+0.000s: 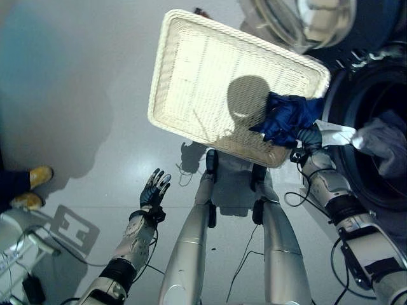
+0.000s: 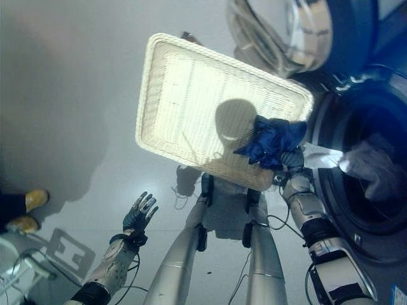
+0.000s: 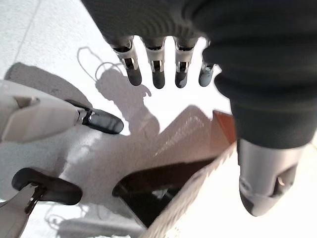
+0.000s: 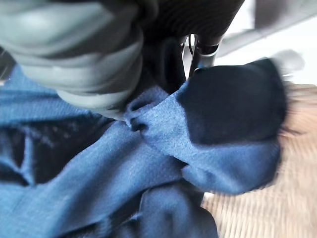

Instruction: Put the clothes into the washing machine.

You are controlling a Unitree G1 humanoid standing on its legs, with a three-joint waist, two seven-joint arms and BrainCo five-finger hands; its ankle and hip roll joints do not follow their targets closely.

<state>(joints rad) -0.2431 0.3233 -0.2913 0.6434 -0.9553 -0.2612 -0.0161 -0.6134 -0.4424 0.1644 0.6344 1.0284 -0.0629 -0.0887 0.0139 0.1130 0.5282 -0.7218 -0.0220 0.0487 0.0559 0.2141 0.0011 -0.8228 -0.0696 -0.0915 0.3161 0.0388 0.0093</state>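
A dark blue garment [image 1: 287, 118] is bunched at the near right corner of the white wicker basket [image 1: 191, 76], lifted partly over its rim. My right hand [image 1: 310, 137] is shut on this cloth; in the right wrist view the blue fabric [image 4: 148, 163] folds round my thumb [image 4: 94, 69]. Just to the right is the washing machine's round opening [image 1: 375, 127], with pale grey and white clothes [image 1: 381, 140] hanging at its mouth. My left hand [image 1: 154, 189] hovers open over the floor at lower left, away from the basket, its fingers [image 3: 158, 69] straight.
The washer's glass door [image 1: 305, 22] stands swung open behind the basket's far right corner. A person's yellow shoes [image 1: 28, 187] stand at the left edge. A white frame [image 1: 19, 248] sits at the lower left. Grey floor stretches left of the basket.
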